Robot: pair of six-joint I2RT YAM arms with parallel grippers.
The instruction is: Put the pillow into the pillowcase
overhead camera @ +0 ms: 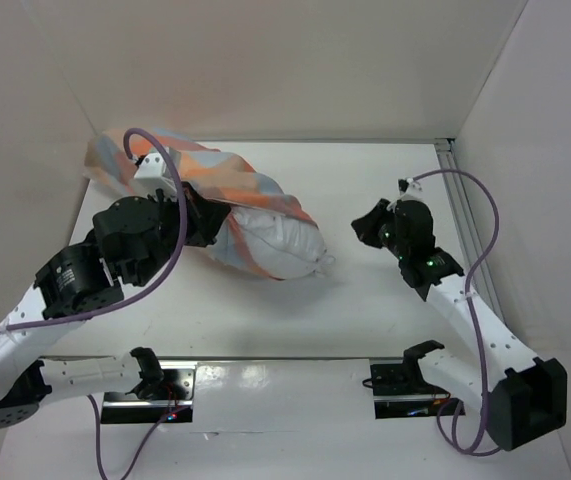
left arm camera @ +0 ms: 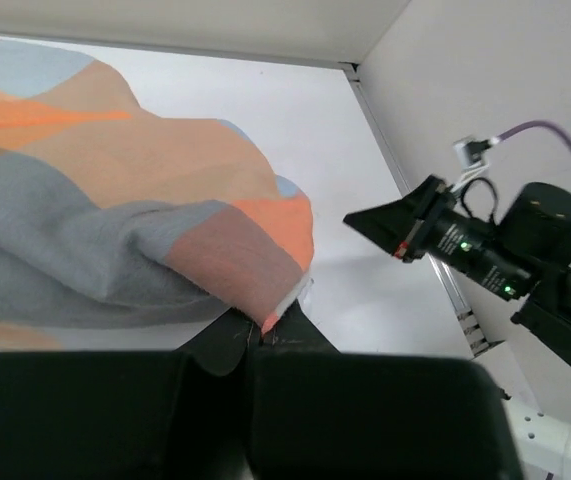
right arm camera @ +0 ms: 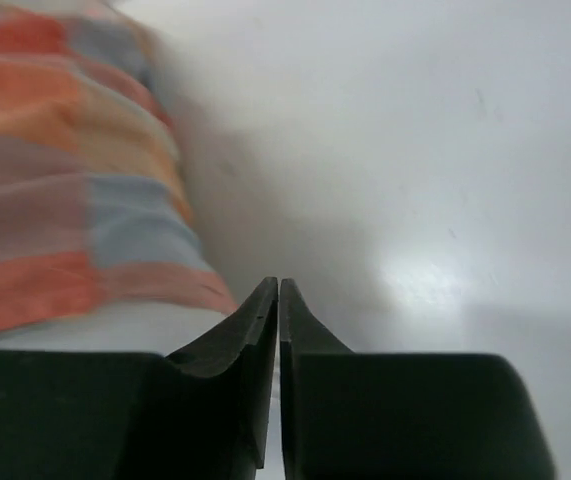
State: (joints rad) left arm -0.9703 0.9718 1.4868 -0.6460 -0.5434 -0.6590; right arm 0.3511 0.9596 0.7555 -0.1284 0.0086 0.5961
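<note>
A: Location of the pillow (overhead camera: pixel 287 248)?
B: Held up above the tabletop (overhead camera: pixel 365 300), partly sheathed in the pillowcase (overhead camera: pixel 200 168); its right end shows bare white.
A: Hands?
B: The left hand (left arm camera: pixel 265 335) is clamped shut on the pillowcase hem left of the pillow, likely anchoring the opening. The right hand (right arm camera: pixel 278 292), well right of the pillow, is closed, empty, free to push.

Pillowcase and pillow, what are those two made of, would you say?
The pillowcase looks like thin matt woven cloth: it drapes in soft folds and wrinkles. The pillow seems to be a smooth white fabric shell over soft stuffing, judging by its plump, creased bulge. Which fibres, the pictures cannot tell.
</note>
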